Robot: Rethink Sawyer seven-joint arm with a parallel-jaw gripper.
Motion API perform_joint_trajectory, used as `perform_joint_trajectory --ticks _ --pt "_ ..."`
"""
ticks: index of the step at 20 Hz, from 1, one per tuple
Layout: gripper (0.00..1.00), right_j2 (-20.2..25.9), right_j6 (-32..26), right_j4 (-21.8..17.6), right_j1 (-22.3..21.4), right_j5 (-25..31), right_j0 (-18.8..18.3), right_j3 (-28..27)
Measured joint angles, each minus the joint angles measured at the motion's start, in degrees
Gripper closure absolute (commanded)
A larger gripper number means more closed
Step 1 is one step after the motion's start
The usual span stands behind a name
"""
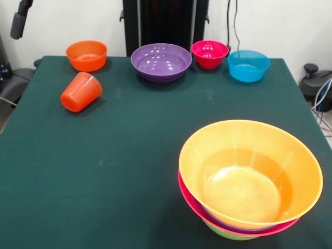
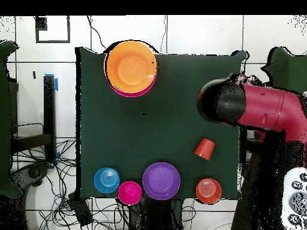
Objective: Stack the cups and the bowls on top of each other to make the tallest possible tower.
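Observation:
The tower stands at the near right of the front view: a large orange bowl [image 1: 249, 176] on top, a pink rim [image 1: 191, 203] under it, and a green bowl [image 1: 228, 235] lowest. It also shows in the overhead view [image 2: 131, 66]. The orange-red cup [image 1: 81, 92] lies on its side at the far left in the front view, at the lower right in the overhead view [image 2: 204, 148]. Along the far edge stand a small orange bowl [image 1: 86, 55], a purple bowl [image 1: 161, 62], a magenta-red bowl [image 1: 209, 54] and a blue bowl [image 1: 248, 65]. The red and black arm [image 2: 258, 108] shows; its gripper is high above the table.
The dark green table [image 1: 119, 171] carries everything. The arm's black joint [image 2: 220, 100] hangs over the table's right edge in the overhead view. Cables and a black pedestal [image 1: 165, 23] lie beyond the far edge.

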Motion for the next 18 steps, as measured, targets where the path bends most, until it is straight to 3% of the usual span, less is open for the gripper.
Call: perform_joint_trajectory --ticks 10,18 --pt "0.00 -5.29 10.52 0.25 1.92 -5.94 0.64 6.25" --pt "0.00 -7.96 19.10 0.27 6.15 -12.31 0.68 9.83"
